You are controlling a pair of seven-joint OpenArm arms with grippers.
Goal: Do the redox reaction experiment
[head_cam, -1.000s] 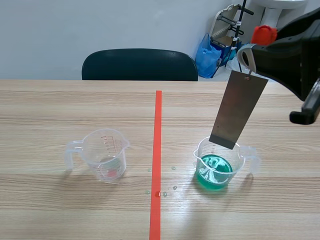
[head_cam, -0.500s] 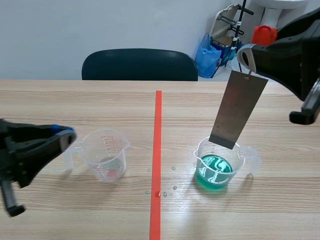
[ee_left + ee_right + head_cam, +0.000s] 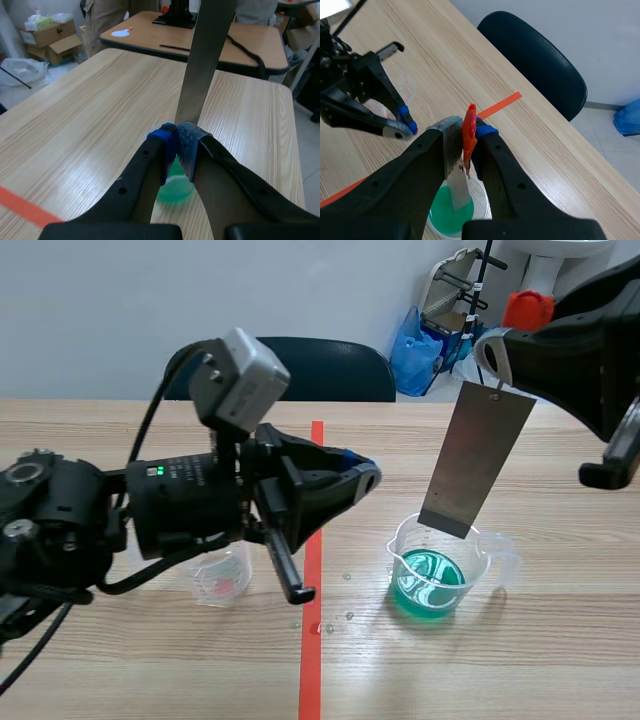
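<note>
My right gripper (image 3: 505, 335) is raised at the right, shut on a red clip (image 3: 527, 310) from which a grey metal strip (image 3: 475, 460) hangs. The strip's lower end sits at the rim of a clear beaker of green liquid (image 3: 435, 580); contact with the liquid cannot be told. In the right wrist view the clip (image 3: 469, 131) is pinched between the fingers, with the strip (image 3: 456, 182) over the green beaker (image 3: 445, 220). My left gripper (image 3: 362, 475) is shut on nothing above the tape line and points toward the strip (image 3: 205, 55). An empty clear beaker (image 3: 222, 582) stands partly hidden behind the left arm.
A dark chair (image 3: 330, 365) stands at the table's far edge, with a blue bag (image 3: 415, 352) to the right of it. Small drops (image 3: 330, 625) lie by the orange tape line (image 3: 310, 670). In the left wrist view a second table (image 3: 250, 40) and cardboard boxes (image 3: 47, 35) stand beyond.
The left arm came in from the left, rose and swung across, so its shut gripper now sits over the tape line near the strip. The right arm and strip have not moved.
</note>
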